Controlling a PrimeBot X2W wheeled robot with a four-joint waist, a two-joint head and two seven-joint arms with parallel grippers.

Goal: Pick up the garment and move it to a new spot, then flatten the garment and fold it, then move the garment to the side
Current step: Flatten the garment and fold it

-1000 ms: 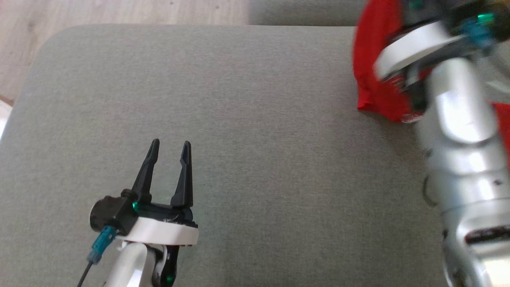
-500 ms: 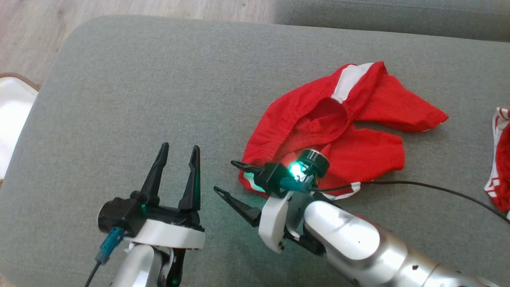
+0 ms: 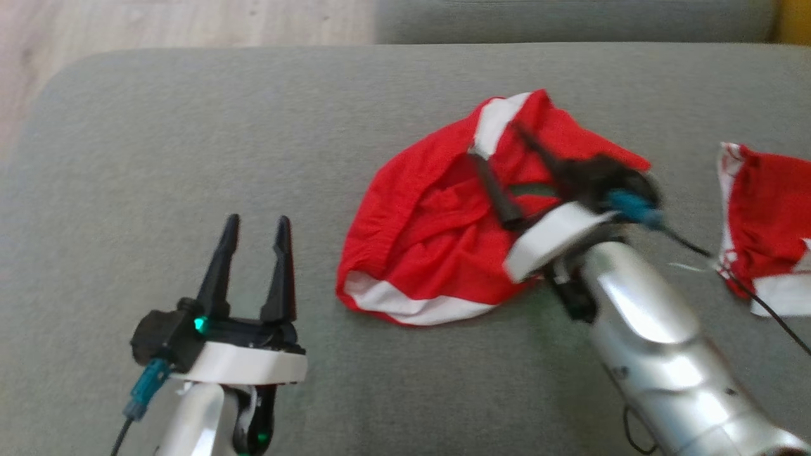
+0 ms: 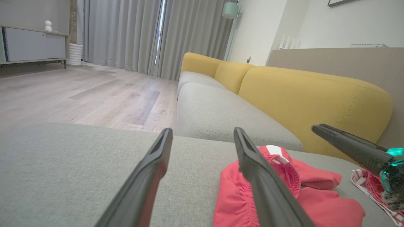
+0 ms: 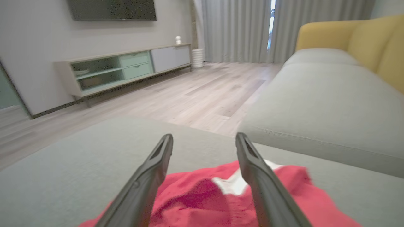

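- Red garment (image 3: 431, 234): one piece, crumpled in a loose heap. It has white bands at the near hem and at the far top edge. It lies on the grey cushion (image 3: 190, 158), a little right of the cushion's middle, and nothing grips it.
- Right gripper (image 3: 494, 139): the two dark fingers stand well apart with nothing between them. They point away from the robot over the far part of the garment, near the white band. From the left arm's camera, one finger is raised clear above the cloth.
- Left gripper (image 3: 258, 220): the fingers are spread and empty. It is poised over bare cushion to the left of the garment and does not touch it.
- Second red-and-white cloth (image 3: 766, 209): folded at the right edge of the cushion, apart from the garment.
- Cable (image 3: 760, 297): thin and black, running from the right wrist across the near edge of that second cloth.
- Grey seat (image 4: 221, 116): a separate cushion beyond the one with the garment, with a yellow sofa back (image 4: 315, 94) behind it.
- Wooden floor (image 5: 205, 91): pale planks to the left of the seating.
- Low cabinet (image 5: 126, 69): long, set against the wall.
- Curtains (image 4: 126, 34): grey, full length.
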